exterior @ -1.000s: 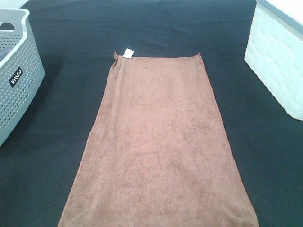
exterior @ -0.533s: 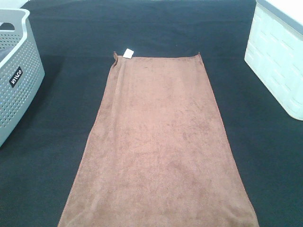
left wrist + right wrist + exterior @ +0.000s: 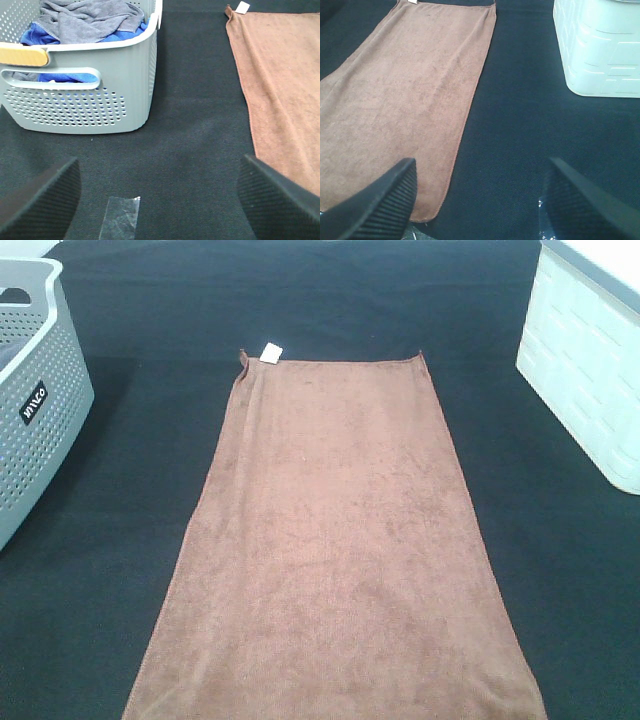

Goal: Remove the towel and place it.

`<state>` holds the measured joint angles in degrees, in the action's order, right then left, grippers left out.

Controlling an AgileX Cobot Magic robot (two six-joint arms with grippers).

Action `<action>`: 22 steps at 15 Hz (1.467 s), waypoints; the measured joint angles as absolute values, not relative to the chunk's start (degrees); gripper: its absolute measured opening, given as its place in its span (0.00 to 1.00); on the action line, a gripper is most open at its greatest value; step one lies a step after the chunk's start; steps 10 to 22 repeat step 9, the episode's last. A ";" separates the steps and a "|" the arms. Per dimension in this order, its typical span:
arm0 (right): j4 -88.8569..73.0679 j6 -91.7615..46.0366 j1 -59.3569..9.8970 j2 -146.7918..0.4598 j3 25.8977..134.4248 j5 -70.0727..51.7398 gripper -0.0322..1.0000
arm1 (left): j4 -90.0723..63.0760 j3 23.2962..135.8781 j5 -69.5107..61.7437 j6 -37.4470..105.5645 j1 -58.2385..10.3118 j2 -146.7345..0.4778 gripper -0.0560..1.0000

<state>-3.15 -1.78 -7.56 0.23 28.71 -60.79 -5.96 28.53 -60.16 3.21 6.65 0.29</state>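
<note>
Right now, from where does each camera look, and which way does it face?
Exterior high: mounted above, looks down on the flat towel; no arm shows.
Left wrist: low, faces the grey basket and the towel's edge; left gripper, jaws open, empty.
Right wrist: low, faces the white bin and the towel; right gripper, jaws open, empty.
All three share the towel.

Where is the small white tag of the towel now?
In the high view, the white tag sits at the towel's far left corner, toward the grey basket.
</note>
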 joint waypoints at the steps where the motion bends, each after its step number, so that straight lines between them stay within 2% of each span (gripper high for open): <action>1: -3.15 -1.89 -7.56 0.23 28.71 -60.79 0.66 | -6.36 28.53 -60.16 3.21 6.65 0.29 0.81; 22: -3.15 -1.89 -7.56 0.23 28.71 -60.79 0.66 | -6.53 28.53 -60.16 3.21 6.65 0.29 0.81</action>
